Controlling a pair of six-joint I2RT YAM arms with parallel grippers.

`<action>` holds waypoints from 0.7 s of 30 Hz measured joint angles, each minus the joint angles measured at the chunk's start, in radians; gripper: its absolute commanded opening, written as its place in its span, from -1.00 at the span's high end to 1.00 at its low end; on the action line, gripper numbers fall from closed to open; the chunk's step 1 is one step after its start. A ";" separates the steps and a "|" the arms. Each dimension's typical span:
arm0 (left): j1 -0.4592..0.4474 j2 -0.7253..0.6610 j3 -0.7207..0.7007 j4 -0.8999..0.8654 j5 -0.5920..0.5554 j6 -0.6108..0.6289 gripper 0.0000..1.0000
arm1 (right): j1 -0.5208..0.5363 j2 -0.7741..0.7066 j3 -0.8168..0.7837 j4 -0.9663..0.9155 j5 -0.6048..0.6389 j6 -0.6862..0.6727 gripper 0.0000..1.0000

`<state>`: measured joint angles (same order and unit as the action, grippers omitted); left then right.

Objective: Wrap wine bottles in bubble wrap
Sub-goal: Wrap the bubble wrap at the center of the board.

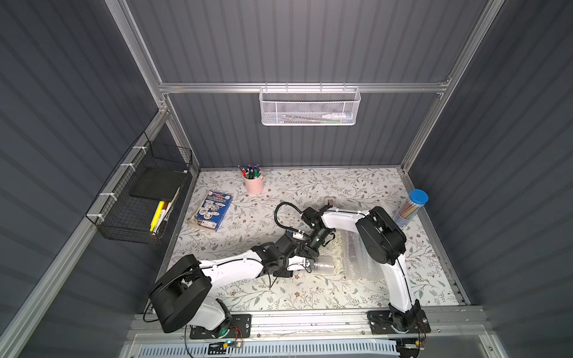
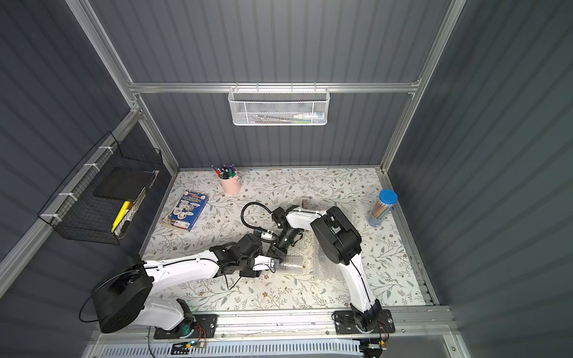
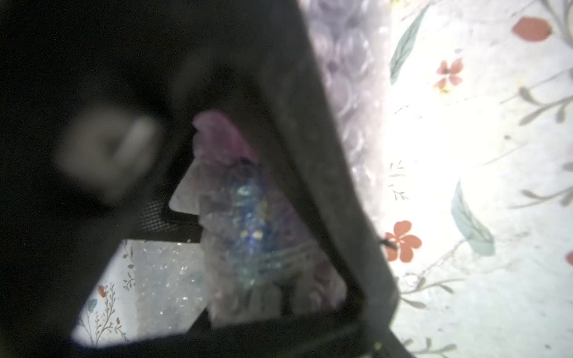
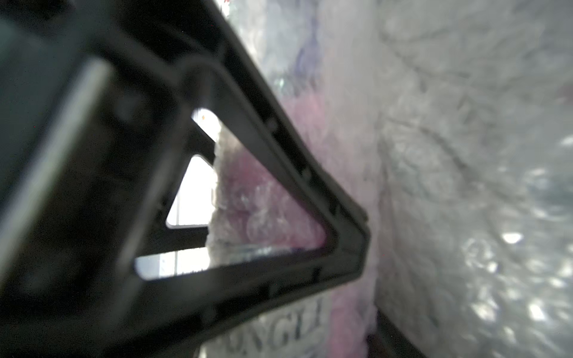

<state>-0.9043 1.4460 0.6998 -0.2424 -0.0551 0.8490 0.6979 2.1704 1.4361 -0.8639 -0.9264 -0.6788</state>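
The table [image 1: 310, 297] is white with grey-green leaves and little red-brown flowers. At 11 o'clock the cup [image 1: 254, 183] is pink. At 10 o'clock the book [image 1: 214, 210] is blue. At 2 o'clock the tube [image 1: 408, 210] has a blue lid [image 1: 418, 196]. The bubble wrap [image 1: 356, 257] is clear and shiny. The bottle [image 4: 266, 198] inside looks purple-pink.

Found a purple bottle [image 4: 263, 201] lying on its side mid-table, rolled up in clear bubble wrap [image 1: 324, 265], colour and white label lettering showing dimly through the bubbles. Saw a shiny heap of wrap [image 1: 356, 260] just beside that roll, on its right in both top views; contents unclear.
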 measured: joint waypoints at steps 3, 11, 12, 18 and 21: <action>0.012 0.022 0.023 -0.019 0.047 -0.011 0.02 | -0.005 -0.032 -0.011 0.031 0.051 -0.001 -0.54; 0.091 0.094 0.128 -0.161 0.314 -0.008 -0.01 | -0.039 -0.194 -0.119 0.114 0.138 0.030 -0.56; 0.097 0.111 0.146 -0.190 0.341 -0.013 -0.01 | -0.046 -0.214 -0.132 0.120 0.146 0.040 -0.56; 0.148 0.193 0.207 -0.303 0.454 -0.026 -0.02 | -0.069 -0.320 -0.153 0.128 0.257 0.072 -0.56; 0.161 0.241 0.259 -0.362 0.492 -0.032 0.00 | -0.084 -0.389 -0.183 0.161 0.328 0.077 -0.56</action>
<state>-0.7429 1.6871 0.9588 -0.6044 0.4374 0.8165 0.6136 1.7809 1.2533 -0.7029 -0.5980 -0.6018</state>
